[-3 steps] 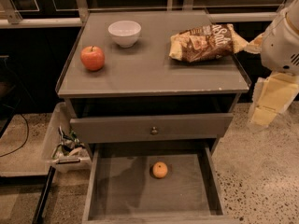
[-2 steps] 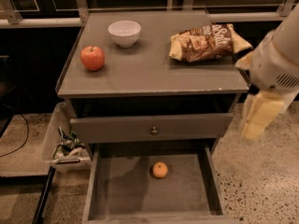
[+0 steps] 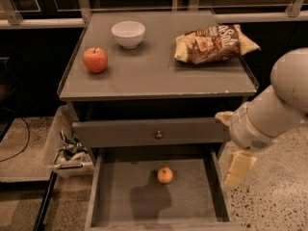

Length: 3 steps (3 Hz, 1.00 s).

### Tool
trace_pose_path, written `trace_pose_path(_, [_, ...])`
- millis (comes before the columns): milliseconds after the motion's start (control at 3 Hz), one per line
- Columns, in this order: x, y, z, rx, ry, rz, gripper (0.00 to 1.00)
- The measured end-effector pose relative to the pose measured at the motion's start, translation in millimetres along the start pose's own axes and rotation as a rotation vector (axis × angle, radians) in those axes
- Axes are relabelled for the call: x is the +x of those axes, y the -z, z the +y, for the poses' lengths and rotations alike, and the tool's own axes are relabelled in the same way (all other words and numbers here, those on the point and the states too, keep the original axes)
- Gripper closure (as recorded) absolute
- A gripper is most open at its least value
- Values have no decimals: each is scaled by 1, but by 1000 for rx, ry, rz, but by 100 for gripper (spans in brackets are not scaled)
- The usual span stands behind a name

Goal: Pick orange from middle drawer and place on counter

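The orange (image 3: 165,175) lies on the bare grey floor of the open middle drawer (image 3: 120,196), near its back and a little right of centre. The counter (image 3: 154,71) is the grey cabinet top above it. My gripper (image 3: 239,170) hangs from the white arm at the right, just outside the drawer's right wall, level with the orange and well to its right. It holds nothing that I can see.
On the counter stand a red apple (image 3: 95,59) at the left, a white bowl (image 3: 128,34) at the back and a chip bag (image 3: 214,44) at the right. A closed drawer front with a brass knob (image 3: 158,134) sits above the open drawer. A bin (image 3: 67,150) stands left of the cabinet.
My arm has swung down and to the left, from beside the counter's right edge to beside the open drawer. The orange has not moved.
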<state>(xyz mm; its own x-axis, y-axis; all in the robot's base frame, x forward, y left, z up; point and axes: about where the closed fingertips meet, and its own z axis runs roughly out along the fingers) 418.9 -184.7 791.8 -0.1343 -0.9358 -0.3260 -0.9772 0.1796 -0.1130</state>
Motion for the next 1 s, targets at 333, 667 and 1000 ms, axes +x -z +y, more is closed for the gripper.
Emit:
trace_pose_path(333, [11, -55, 3, -8, 30, -51, 0])
trace_pose_path(667, [32, -94, 0, -27, 17, -8, 0])
trace_pose_path(1000, [32, -93, -1, -24, 16, -3, 0])
